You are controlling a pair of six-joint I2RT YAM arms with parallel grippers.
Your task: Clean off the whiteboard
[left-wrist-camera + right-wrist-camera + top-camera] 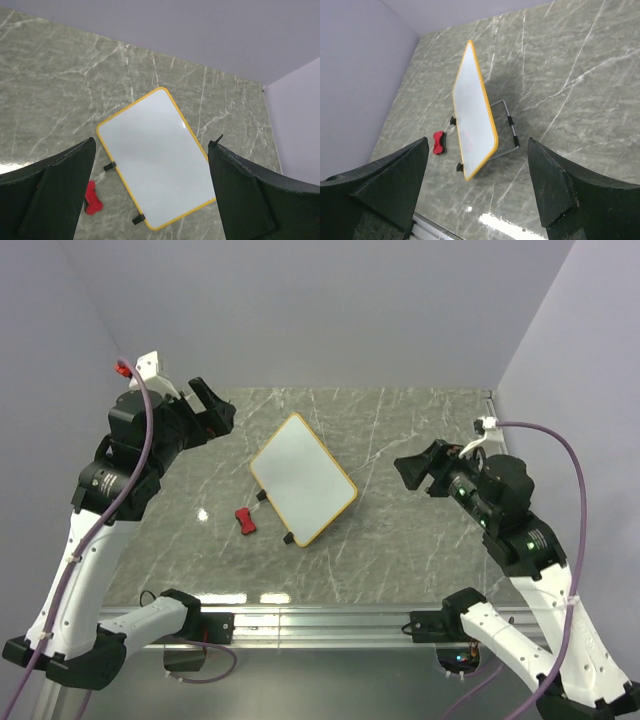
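The whiteboard (303, 478), white with a yellow-orange frame and two black feet, stands tilted on a wire stand (510, 128) in the middle of the marble table (400, 540). Its face looks blank in the top and left wrist (157, 155) views. The right wrist view (472, 112) shows a faint reddish patch low on the board. A red-and-black eraser (244, 521) lies on the table by the board's near-left feet, also in both wrist views (91, 198) (438, 142). My left gripper (212, 405) is open, raised far-left of the board. My right gripper (422, 472) is open, raised to its right. Both are empty.
Lilac walls close the table on the left, back and right (560, 370). A metal rail (320, 620) runs along the near edge between the arm bases. Purple cables (570, 460) hang off both arms.
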